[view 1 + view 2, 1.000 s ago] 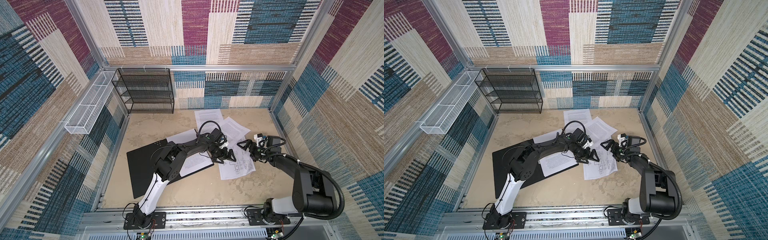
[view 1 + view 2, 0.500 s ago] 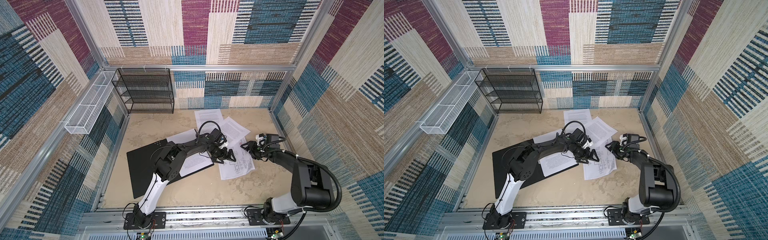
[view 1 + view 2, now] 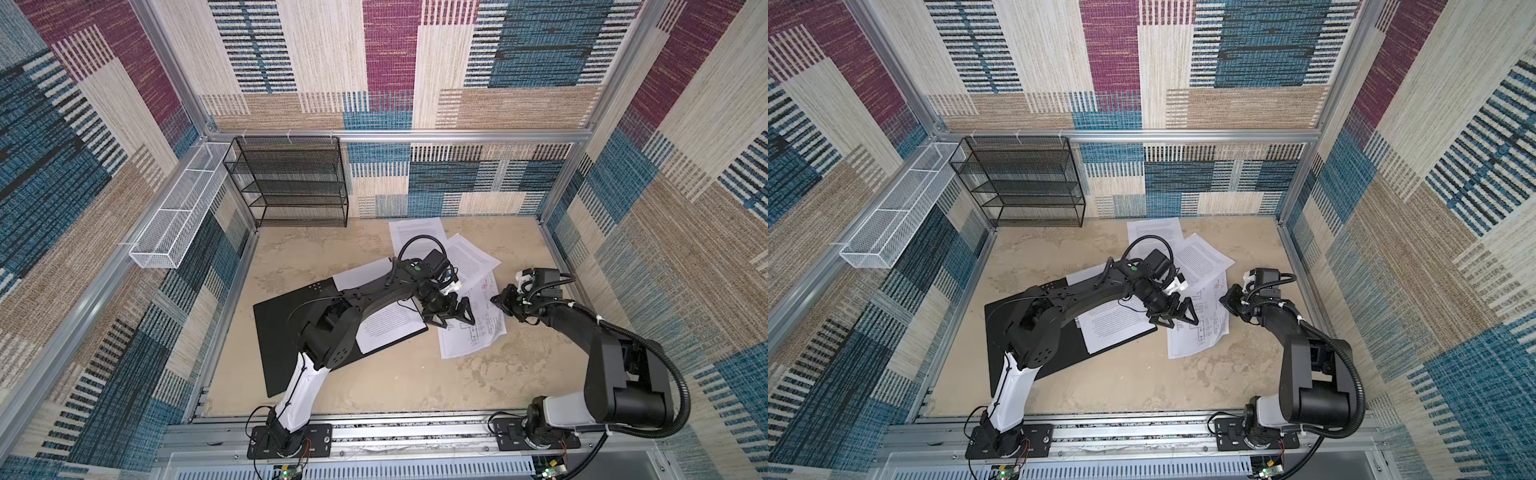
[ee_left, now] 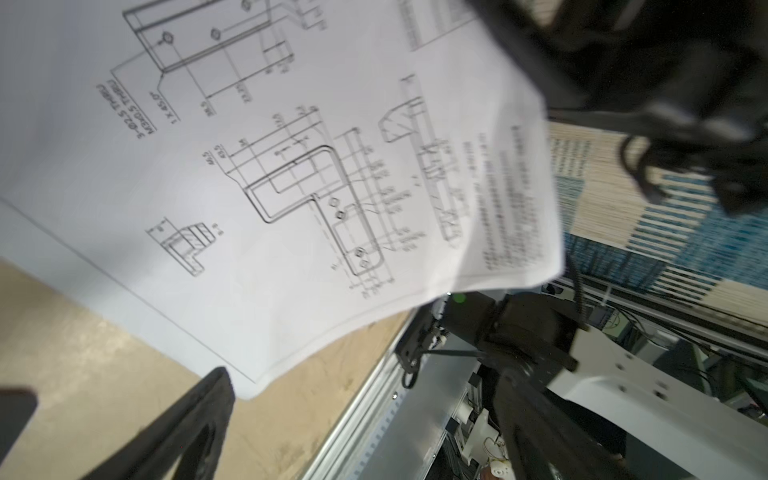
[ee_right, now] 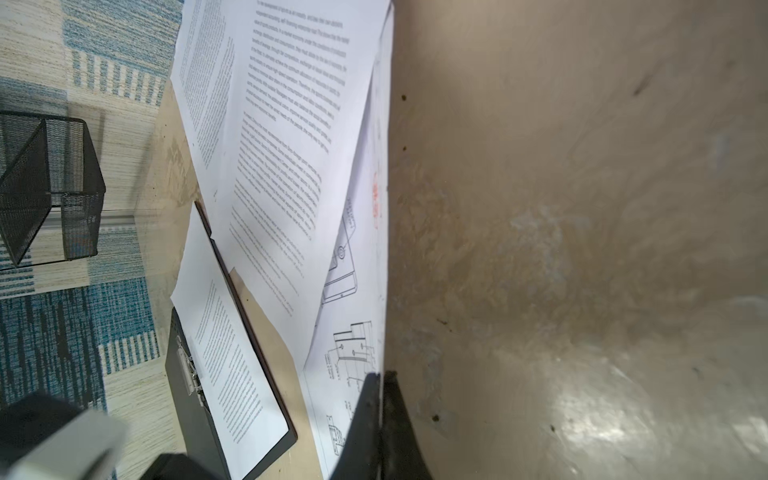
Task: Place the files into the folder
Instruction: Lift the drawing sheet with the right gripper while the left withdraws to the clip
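The folder (image 3: pixel 274 353) lies open, black side up, at the left in both top views, with a printed sheet (image 3: pixel 390 326) on it. Its metal clip (image 5: pixel 185 374) shows in the right wrist view. A file with line drawings (image 3: pixel 473 336) (image 3: pixel 1196 343) rests right of the folder. My right gripper (image 3: pixel 496 300) (image 5: pixel 380 378) is shut on that sheet's right edge, which is lifted off the table (image 4: pixel 291 166). Above the sheet's left part, my left gripper (image 3: pixel 451 318) (image 4: pixel 365 386) hangs open and holds nothing. Two text files (image 3: pixel 473 257) (image 3: pixel 417 235) lie behind, overlapping.
A black wire-mesh rack (image 3: pixel 291 183) stands against the back wall at the left. A white wire basket (image 3: pixel 178 212) hangs on the left wall. The far end of the folder's sheet (image 3: pixel 361 274) pokes out behind my left arm. Metal rails (image 3: pixel 374 428) border the beige table.
My right gripper has gone from open to shut, closing on the drawing sheet's right edge after shifting slightly toward it. The left arm has risen.
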You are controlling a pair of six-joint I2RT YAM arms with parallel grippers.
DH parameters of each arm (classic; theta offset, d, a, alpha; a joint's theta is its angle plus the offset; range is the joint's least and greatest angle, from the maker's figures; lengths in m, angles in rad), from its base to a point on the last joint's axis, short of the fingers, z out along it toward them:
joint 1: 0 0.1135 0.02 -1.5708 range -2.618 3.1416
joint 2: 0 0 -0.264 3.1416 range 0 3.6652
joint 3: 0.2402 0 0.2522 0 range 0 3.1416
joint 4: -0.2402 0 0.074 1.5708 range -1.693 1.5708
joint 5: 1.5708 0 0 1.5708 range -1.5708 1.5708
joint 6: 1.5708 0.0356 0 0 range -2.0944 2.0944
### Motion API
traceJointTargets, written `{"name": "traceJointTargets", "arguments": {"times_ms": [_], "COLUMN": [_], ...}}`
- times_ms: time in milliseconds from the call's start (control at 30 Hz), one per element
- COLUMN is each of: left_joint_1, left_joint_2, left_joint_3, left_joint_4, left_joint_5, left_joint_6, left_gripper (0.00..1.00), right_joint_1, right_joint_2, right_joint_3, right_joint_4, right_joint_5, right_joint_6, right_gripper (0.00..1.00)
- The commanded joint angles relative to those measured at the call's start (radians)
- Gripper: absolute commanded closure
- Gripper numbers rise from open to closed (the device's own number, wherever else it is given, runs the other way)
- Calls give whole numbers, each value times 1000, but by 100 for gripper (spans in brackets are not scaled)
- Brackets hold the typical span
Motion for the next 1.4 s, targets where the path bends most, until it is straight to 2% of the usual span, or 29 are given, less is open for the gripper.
{"name": "traceJointTargets", "arguments": {"times_ms": [0, 67, 167, 233, 300, 400, 467, 567, 667, 900, 933, 1067, 1233, 1367], "left_joint_1": [11, 36, 126, 224, 346, 520, 617, 760, 850, 919, 921, 924, 929, 930], "left_joint_2": [-104, -169, -278, -358, -457, -553, -585, -617, -598, -522, -511, -460, -414, -409], "left_joint_3": [-17, -40, -125, -220, -362, -479, -531, -628, -682, -714, -714, -731, -729, -720], "left_joint_4": [45, 48, -4, -54, -31, -96, -146, -131, -116, -80, -80, -71, -70, -83], "left_joint_5": [125, 118, 14, -48, -65, -115, -146, -134, -139, -176, -212, -252, -248, -268], "left_joint_6": [-12, -34, -44, -38, -44, -6, 20, 19, 21, 9, 12, 16, 22, 31], "left_gripper": [2, 2, 2, 2, 1, 1, 1, 1, 1, 1, 1, 1, 1, 1], "right_joint_1": [1, 1, 1, 1, 2, 29, 97, 258, 399, 632, 647, 668, 638, 635], "right_joint_2": [-56, -104, -192, -251, -300, -338, -332, -239, -117, 168, 183, 189, 189, 257], "right_joint_3": [12, 21, 56, 98, 163, 262, 327, 455, 582, 880, 888, 815, 646, 588], "right_joint_4": [-72, -108, -178, -230, -293, -364, -379, -390, -351, -268, -247, -142, -58, 8], "right_joint_5": [108, 145, 188, 213, 236, 242, 243, 264, 271, 175, 148, 47, 33, 58], "right_joint_6": [-15, -14, -9, -15, -29, -42, -40, -31, -16, 20, 28, 66, 86, 79], "right_gripper": [100, 100, 100, 100, 100, 100, 100, 100, 100, 100, 100, 100, 100, 100]}}
